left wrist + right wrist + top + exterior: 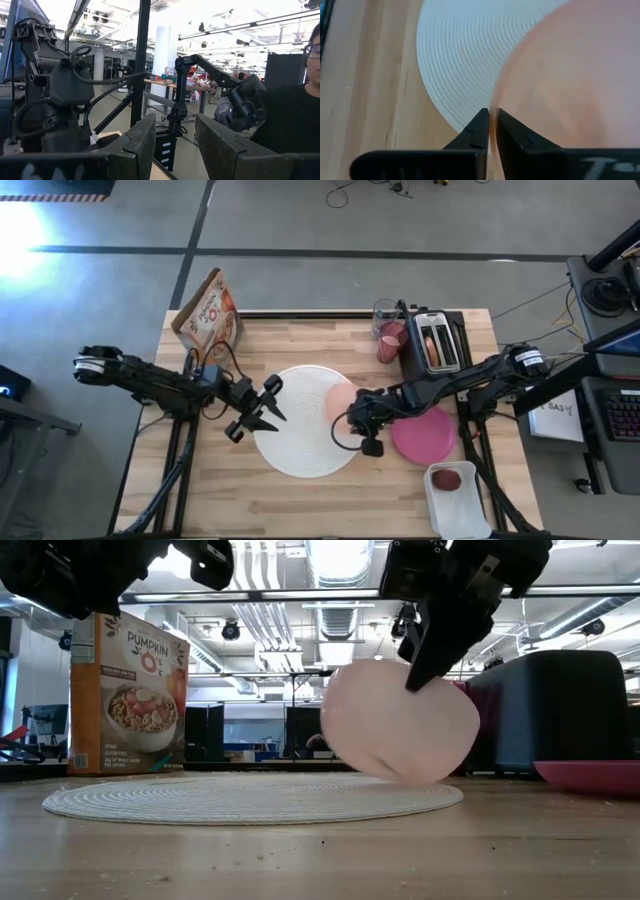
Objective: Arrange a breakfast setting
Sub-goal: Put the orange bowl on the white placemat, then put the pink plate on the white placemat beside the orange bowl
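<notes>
The bowl (402,722) was held tilted on edge over the right rim of the disc (300,420), its rim pinched between the nearly closed fingers of the right gripper (491,127). Much of the bowl was cut off in the right wrist view. The plate (424,436) lay just beside it. The left gripper (262,412) hovered over the disc's left edge, fingers parted and empty.

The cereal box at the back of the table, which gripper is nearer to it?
Left. The left gripper hovers over the white round mat's left edge, just in front of the cereal box. The right gripper, pinching the peach bowl, is farther across the mat.
</notes>
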You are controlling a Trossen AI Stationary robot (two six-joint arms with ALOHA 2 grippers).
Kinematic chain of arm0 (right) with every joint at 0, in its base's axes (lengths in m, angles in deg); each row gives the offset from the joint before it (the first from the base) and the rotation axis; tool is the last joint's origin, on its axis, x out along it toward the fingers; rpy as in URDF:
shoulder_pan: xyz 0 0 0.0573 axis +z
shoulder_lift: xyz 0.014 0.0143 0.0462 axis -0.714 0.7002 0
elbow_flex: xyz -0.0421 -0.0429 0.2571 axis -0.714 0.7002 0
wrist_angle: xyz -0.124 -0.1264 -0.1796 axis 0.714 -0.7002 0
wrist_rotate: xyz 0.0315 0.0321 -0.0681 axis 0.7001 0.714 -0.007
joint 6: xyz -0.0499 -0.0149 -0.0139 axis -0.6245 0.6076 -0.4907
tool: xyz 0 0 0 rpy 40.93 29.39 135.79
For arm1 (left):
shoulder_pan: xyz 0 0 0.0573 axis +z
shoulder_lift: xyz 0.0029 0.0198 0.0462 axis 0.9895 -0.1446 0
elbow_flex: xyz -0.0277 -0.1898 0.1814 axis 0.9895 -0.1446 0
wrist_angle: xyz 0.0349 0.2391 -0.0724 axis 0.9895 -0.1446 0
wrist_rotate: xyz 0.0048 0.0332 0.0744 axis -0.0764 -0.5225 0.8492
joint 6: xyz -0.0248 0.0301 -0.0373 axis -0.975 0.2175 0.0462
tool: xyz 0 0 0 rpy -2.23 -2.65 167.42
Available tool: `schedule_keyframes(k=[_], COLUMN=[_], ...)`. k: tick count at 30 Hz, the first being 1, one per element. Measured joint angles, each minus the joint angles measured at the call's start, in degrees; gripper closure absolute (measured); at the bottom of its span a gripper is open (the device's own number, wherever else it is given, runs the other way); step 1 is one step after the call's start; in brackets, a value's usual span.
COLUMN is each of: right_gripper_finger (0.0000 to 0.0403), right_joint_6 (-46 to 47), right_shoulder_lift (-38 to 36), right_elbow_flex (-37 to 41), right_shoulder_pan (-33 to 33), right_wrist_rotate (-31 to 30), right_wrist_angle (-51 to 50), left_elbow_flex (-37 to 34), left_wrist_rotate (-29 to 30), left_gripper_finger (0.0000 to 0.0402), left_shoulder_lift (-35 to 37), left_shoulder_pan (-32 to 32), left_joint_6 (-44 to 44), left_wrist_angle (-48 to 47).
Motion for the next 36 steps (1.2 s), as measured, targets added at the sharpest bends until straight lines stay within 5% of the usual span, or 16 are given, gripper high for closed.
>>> schedule_keyframes(k=[15, 24, 30, 36], right_gripper_finger=[0.0301, 0.0328, 0.0356, 0.0372], right_joint_6=[-1.53, 6.77, 7.90, 13.34], right_shoulder_lift=[-0.27, -0.66, -0.55, -0.57], right_elbow_flex=[-0.05, -0.05, -0.05, -0.07], right_shoulder_pan=[0.00, 0.21, 2.18, 5.03], right_wrist_rotate=[1.03, 7.40, 7.72, 7.75], right_wrist_angle=[5.60, 8.77, 8.60, 7.69], left_elbow_flex=[0.00, 0.04, 0.07, 0.07], left_wrist_rotate=[0.00, 2.54, 3.57, 12.22], left_gripper_finger=[0.0279, 0.0279, 0.0279, 0.0279], left_shoulder_lift=[-0.02, -0.02, -0.02, -0.02], left_shoulder_pan=[0.00, -0.04, -0.03, -0.18], left_joint_6=[-0.02, -9.14, -14.98, -18.97], left_wrist_angle=[-1.58, -12.25, -27.42, -39.39])
